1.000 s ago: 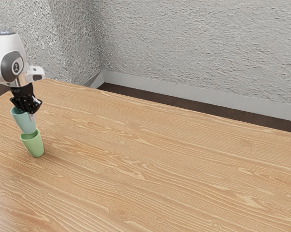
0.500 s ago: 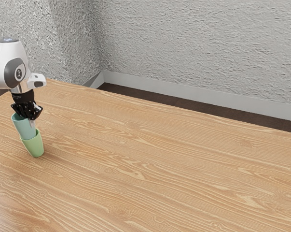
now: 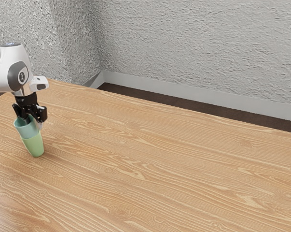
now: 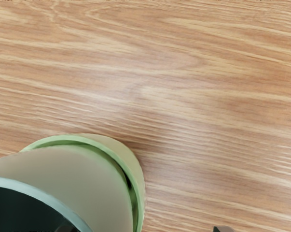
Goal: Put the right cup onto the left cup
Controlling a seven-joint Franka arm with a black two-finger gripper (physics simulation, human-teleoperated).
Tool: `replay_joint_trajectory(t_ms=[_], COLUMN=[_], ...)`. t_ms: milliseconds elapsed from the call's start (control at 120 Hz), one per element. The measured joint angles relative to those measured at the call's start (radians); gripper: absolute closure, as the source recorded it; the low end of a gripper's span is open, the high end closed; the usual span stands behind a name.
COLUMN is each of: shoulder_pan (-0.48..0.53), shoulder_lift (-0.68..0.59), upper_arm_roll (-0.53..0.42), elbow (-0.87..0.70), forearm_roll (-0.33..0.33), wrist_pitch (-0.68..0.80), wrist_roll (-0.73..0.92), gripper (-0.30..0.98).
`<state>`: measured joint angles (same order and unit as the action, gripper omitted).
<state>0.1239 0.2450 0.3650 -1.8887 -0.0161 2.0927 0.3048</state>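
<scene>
The blue cup (image 3: 27,130), smooth, matte and tapering to its base, sits with its lower part inside the green cup (image 3: 34,146), whose plain, rounded wall shows beneath it; its open mouth faces up, dark within in the wrist view. There the green rim curves around the blue cup's side, leaving a narrow, shadowed crescent between the two. Both are close to the exterior view's left edge, the green cup standing on a tabletop (image 3: 159,159) of warm, honey-coloured wood with wavy, paler grain. The arm (image 3: 5,76), glossy white with grey panels, enters from the exterior view's left and bends down at the wrist, so that the black gripper (image 3: 34,123) points down at the blue cup's mouth. Its jaws are spread, one reaching into the mouth and the other outside the cup, with the near wall between them but not pinched. Beyond the tabletop are a dark floor (image 3: 150,98), a smooth pale baseboard (image 3: 184,90) and a rough, grey plastered wall (image 3: 198,43). Nearest the cup's rim, the jaws themselves stand in the way.
</scene>
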Motion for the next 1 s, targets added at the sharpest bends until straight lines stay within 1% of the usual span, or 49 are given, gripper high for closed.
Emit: replay_joint_trajectory(t_ms=[92,208,333,525,633,800,1000], shoulder_pan=[0.000,-0.003,-0.019,-0.095,-0.117,-0.124,-0.142], shoulder_lift=[-0.006,-0.039,-0.105,-0.182,-0.207,-0.213,-0.143], upper_arm_roll=[0.000,-0.001,-0.009,-0.017,-0.057,-0.157,-0.248], elbow=[0.000,-0.002,-0.013,-0.021,-0.021,0.012,0.231], forearm_roll=[-0.006,-0.009,-0.010,-0.007,-0.001,0.003,-0.004], wrist_pitch=[0.002,-0.003,-0.028,-0.098,-0.130,-0.170,-0.251], wrist_roll=[0.002,0.005,0.008,0.010,0.011,0.012,0.008], gripper=[0.21,0.12,0.07,0.03,0.02,0.01,0.00])
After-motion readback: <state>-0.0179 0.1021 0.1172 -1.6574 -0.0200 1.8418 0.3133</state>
